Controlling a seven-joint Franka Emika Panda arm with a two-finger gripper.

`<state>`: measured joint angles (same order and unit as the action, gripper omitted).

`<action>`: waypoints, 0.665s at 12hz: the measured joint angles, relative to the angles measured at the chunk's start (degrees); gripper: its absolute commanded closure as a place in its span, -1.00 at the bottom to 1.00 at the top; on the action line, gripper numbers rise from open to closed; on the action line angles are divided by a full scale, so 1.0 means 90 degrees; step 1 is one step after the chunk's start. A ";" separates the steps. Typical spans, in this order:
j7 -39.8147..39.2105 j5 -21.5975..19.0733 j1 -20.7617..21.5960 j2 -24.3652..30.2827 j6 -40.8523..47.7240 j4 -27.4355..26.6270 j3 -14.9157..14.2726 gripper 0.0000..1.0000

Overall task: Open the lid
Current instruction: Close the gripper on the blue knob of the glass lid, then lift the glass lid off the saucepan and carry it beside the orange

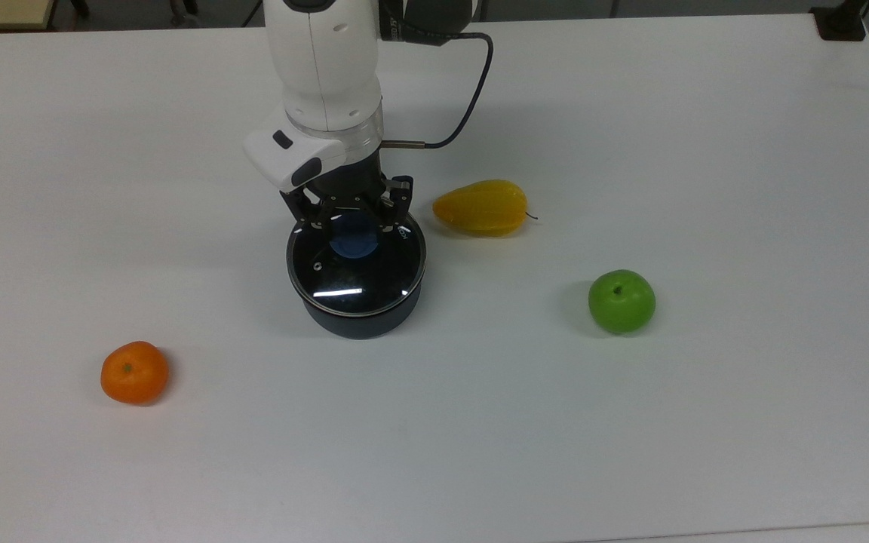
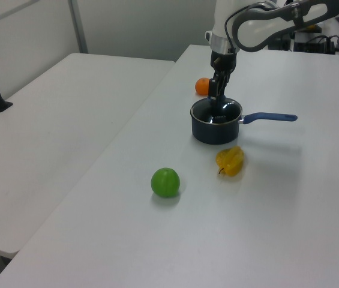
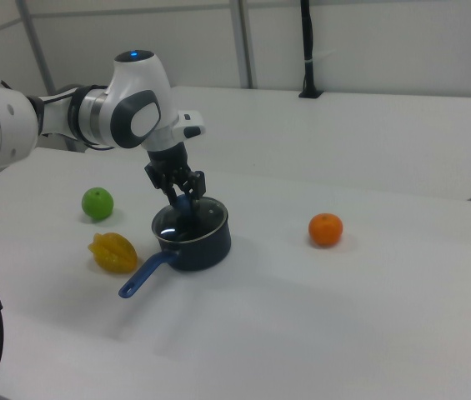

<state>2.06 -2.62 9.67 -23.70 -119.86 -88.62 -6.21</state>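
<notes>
Fruit sits around the work on the white table [image 1: 706,452]. Going left to right across the top view: an orange [image 1: 134,372] lies well apart toward the near edge, then the dark saucepan [image 1: 359,320] stands mid-table with the lid [image 1: 356,273] seated flat on its rim, then a yellow fruit [image 1: 480,207] and a green apple [image 1: 621,301]. The gripper [image 1: 354,219] is down over the blue knob [image 1: 354,236], its fingers closed — one to each side of the knob and pressed in on it. By my judgement the approach and the grasp are done, while the lift — the actual opening — is left to do.
</notes>
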 measured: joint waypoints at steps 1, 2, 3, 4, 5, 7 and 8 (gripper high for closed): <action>0.0000 0.0000 0.0016 0.0000 0.0000 0.0002 0.0000 0.13; 0.0000 0.0000 0.0019 0.0000 0.0000 0.0003 0.0000 0.15; 0.0000 0.0000 0.0020 0.0000 0.0000 0.0007 0.0000 0.15; 0.0000 0.0000 0.0022 0.0006 0.0000 0.0016 0.0000 0.15; 0.0000 0.0000 0.0022 0.0028 0.0000 0.0034 0.0000 0.16; 0.0000 0.0000 0.0020 0.0078 0.0000 0.0080 -0.0004 0.16; 0.0000 0.0000 0.0018 0.0098 0.0000 0.0086 -0.0007 0.16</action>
<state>2.06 -2.63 9.83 -22.82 -119.86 -87.84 -6.27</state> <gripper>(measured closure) 0.396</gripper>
